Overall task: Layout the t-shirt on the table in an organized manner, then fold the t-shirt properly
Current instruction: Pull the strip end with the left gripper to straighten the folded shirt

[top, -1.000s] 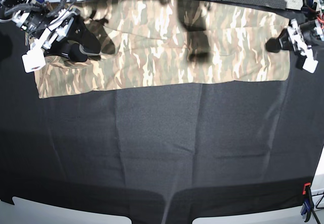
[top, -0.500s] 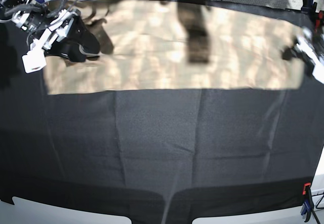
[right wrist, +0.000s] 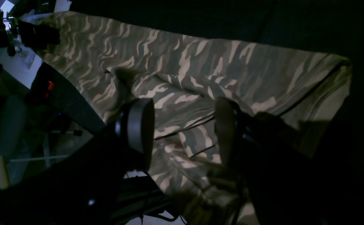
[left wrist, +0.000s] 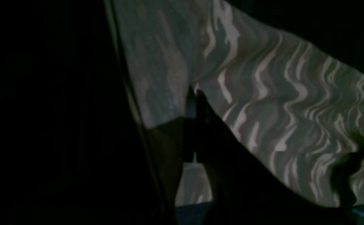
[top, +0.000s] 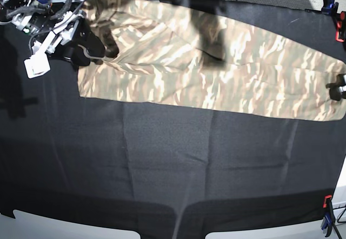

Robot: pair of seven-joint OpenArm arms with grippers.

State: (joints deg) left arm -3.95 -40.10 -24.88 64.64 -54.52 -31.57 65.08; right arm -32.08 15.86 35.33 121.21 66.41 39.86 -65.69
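The camouflage t-shirt (top: 216, 66) stretches as a long band across the upper part of the black surface (top: 173, 168). The left gripper (top: 339, 87), at the right edge, pinches its end; the right gripper (right wrist: 182, 131), upper left, is spread over the cloth.

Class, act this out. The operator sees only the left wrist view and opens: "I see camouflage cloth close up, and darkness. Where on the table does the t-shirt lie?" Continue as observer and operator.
Observer: In the base view the t-shirt lies as one long band across the far part of the table, slanting.
Operator: Where is my left gripper on it?
Observer: The left gripper is shut on the band's end at that view's right edge.
Operator: And the right gripper?
Observer: The right wrist view shows the right gripper open, its pads apart over the shirt's other end.
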